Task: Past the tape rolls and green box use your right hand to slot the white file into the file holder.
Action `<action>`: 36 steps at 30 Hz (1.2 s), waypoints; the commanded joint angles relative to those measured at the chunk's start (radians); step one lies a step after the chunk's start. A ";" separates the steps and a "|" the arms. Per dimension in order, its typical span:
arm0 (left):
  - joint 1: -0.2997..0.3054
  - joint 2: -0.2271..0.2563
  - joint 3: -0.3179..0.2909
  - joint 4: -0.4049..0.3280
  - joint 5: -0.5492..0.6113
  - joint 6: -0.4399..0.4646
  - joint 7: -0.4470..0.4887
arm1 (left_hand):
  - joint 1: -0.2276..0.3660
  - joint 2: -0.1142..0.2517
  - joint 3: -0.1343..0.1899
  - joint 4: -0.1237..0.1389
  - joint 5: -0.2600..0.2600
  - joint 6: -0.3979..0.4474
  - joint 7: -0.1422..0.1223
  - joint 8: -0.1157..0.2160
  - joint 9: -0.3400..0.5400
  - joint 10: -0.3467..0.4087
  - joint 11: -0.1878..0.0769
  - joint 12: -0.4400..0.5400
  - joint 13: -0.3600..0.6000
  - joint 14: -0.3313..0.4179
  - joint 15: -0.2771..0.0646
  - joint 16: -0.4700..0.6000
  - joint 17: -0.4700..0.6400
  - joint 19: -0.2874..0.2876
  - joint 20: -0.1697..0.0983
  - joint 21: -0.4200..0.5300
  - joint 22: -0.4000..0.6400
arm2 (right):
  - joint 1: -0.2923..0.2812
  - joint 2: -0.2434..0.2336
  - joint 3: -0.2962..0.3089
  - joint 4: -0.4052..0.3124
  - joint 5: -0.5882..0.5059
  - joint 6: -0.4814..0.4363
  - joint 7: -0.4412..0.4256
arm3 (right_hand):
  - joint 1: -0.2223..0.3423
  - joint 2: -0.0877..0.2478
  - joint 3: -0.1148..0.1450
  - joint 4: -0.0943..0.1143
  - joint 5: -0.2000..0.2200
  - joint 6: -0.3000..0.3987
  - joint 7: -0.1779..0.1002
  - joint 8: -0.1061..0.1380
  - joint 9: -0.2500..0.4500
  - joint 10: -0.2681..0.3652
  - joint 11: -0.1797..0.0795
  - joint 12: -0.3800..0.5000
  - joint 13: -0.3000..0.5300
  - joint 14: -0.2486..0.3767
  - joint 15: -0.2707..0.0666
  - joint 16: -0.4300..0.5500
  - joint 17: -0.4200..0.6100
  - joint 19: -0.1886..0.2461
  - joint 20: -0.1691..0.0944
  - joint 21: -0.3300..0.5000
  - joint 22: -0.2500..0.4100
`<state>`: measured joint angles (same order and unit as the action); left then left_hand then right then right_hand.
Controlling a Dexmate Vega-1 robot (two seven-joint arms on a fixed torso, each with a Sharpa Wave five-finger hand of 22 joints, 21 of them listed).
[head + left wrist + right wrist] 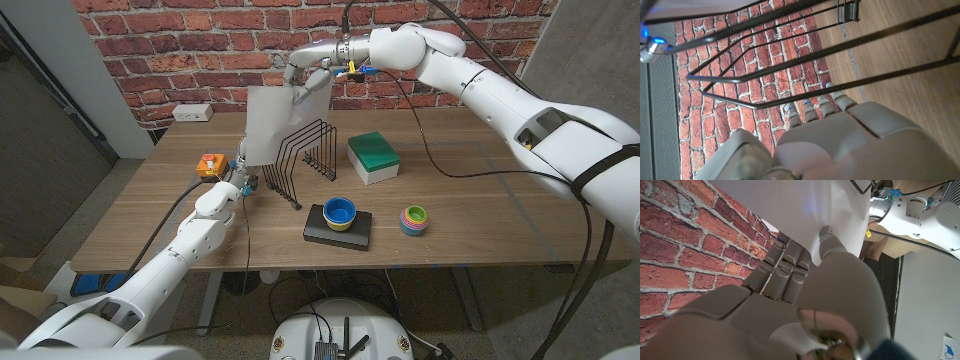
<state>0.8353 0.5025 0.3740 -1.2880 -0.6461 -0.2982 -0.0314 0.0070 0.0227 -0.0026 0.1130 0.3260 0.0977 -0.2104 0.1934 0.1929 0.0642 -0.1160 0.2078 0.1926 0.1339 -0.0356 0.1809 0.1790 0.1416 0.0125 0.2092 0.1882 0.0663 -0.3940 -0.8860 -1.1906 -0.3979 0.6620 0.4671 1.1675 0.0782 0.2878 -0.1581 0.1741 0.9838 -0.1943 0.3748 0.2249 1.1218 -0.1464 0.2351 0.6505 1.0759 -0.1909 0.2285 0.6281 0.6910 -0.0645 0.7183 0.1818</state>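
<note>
White file hanging above the file holder, not yet slotted.

The desk is a wooden top standing before a red brick wall, with a grey panel at the wall's left end. The right hand is holding the white file by its upper edge above the file holder, fingers pinching the sheet, which is hanging tilted with its lower edge toward the holder's left side. The left hand is sitting just left of the file holder; its fingers are open, not gripping a wire. Risk, as judged: the limp sheet may be catching on a wire divider or buckling, or missing a slot and dropping outside; a hard push could be shifting the light holder. The green box is sitting just right of the holder, clear of the path.
</note>
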 commanded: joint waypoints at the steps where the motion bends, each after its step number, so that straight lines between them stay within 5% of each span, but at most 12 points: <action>1: 0.001 0.000 0.000 -0.001 0.000 0.001 0.000 | -0.001 0.007 0.000 0.005 0.006 -0.001 -0.009 0.006 0.005 -0.003 -0.007 0.006 0.005 0.005 -0.005 0.006 0.002 0.008 0.000 0.007 0.005 | -0.006 0.013 -0.013 -0.001 -0.036 -0.021 -0.037 | 0.001 0.009 0.008 -0.002 0.004 0.006 0.004 0.002 0.004 0.065 -0.062 0.004 0.001 -0.002 -0.049 0.000 0.002 -0.003 -0.126 0.010 -0.001; 36: 0.000 0.000 0.000 0.000 0.000 0.001 0.000 | -0.001 0.007 0.000 0.005 0.006 -0.003 -0.009 0.006 0.005 -0.001 -0.008 0.007 0.005 0.005 -0.005 0.006 0.002 0.008 0.001 0.007 0.005 | -0.073 -0.031 -0.012 -0.118 -0.118 -0.107 -0.100 | 0.005 0.007 0.008 -0.002 0.003 0.011 0.001 0.003 0.004 0.066 -0.061 0.005 0.002 0.000 -0.049 0.002 0.001 -0.004 -0.126 0.014 -0.001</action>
<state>0.8359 0.5020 0.3741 -1.2884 -0.6461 -0.2975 -0.0309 0.0070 0.0227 -0.0026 0.1130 0.3260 0.0977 -0.2104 0.1934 0.1929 0.0642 -0.1160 0.2078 0.1926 0.1339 -0.0356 0.1809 0.1790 0.1416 0.0125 0.2092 0.1882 0.0124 -0.4098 -0.9001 -1.2748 -0.4963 0.5737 0.3778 1.1688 0.0795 0.2901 -0.1609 0.1697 0.9838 -0.1943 0.3748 0.2257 1.1219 -0.1464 0.2319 0.6513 1.0760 -0.1908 0.2285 0.6253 0.6911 -0.0645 0.7261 0.1818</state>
